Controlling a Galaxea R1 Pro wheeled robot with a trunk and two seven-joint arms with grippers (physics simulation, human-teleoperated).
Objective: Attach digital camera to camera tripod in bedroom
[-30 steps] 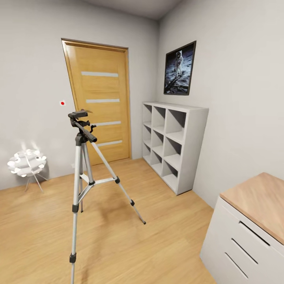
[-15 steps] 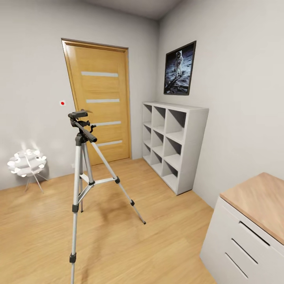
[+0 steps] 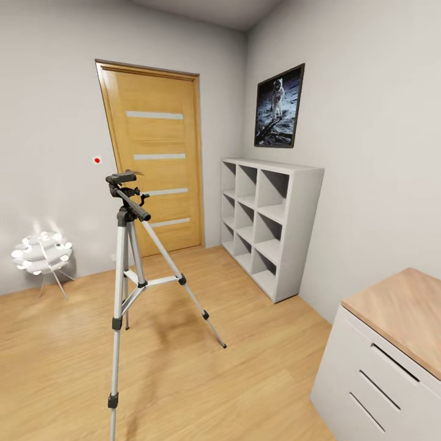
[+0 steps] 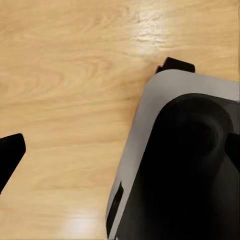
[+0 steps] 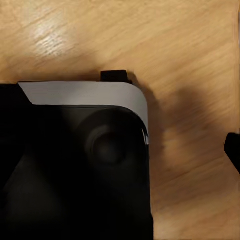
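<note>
— Reporting from the remote station: what does the head view give you?

— I have the camera tripod (image 3: 127, 269) standing on the light wood floor (image 3: 263, 380) at about ten o'clock from me, legs spread, black head (image 3: 125, 195) bare with its pan handle angled down toward me. Beyond it, at twelve, a wooden door (image 3: 156, 162); at one o'clock a white cube shelf (image 3: 272, 223) under an astronaut poster (image 3: 279, 106). A wood-topped counter (image 3: 404, 318) sits at four o'clock, its visible part bare. A small globe lamp (image 3: 41, 252) stands at nine.

— And the digital camera?

— I cannot locate it; I judge the search is the step in hand.

— Pincers?

— Both wrist views look down past the robot's dark base (image 4: 185, 165) at floor. A dark fingertip (image 4: 10, 152) shows at the left wrist frame's edge, another (image 5: 234, 150) at the right's. I cannot tell whether either pincer is apart or together.

— Recommendation?

— I would pan the head slowly over the rest of the counter and each shelf cell before driving, keeping well apart from the tripod's near leg (image 3: 116, 343).
</note>
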